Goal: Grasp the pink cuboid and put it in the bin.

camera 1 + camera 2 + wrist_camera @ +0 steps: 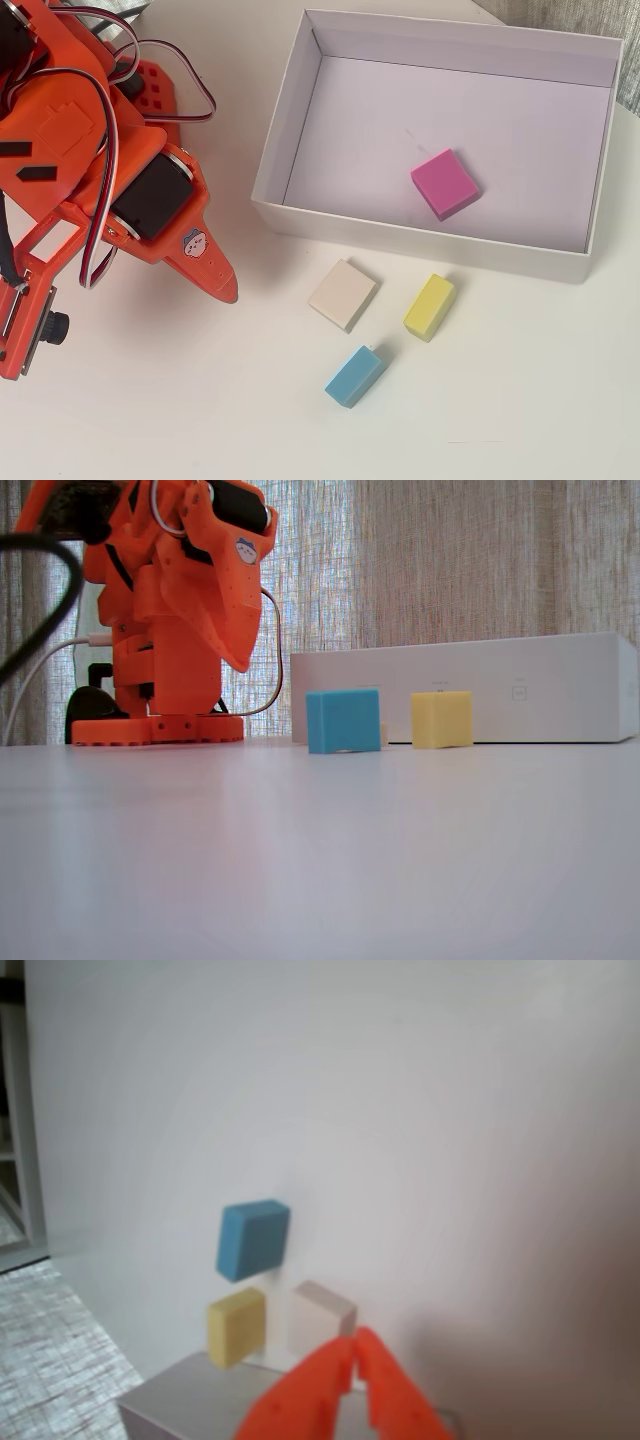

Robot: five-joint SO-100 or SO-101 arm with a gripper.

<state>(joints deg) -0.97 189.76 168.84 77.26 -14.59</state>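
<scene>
Pink cuboid (445, 183) is seen lying flat on bin (420, 240) floor, near front wall, overhead view. Gripper (356, 1342) tips are pressed together, nothing held, parked left of bin; placement judged done.

The pink cuboid (445, 183), a flat matte magenta block, lies turned askew on the floor of the bin (290, 130), a shallow white box, well apart from the closed, empty gripper (228, 290), to its right in the overhead view.
</scene>
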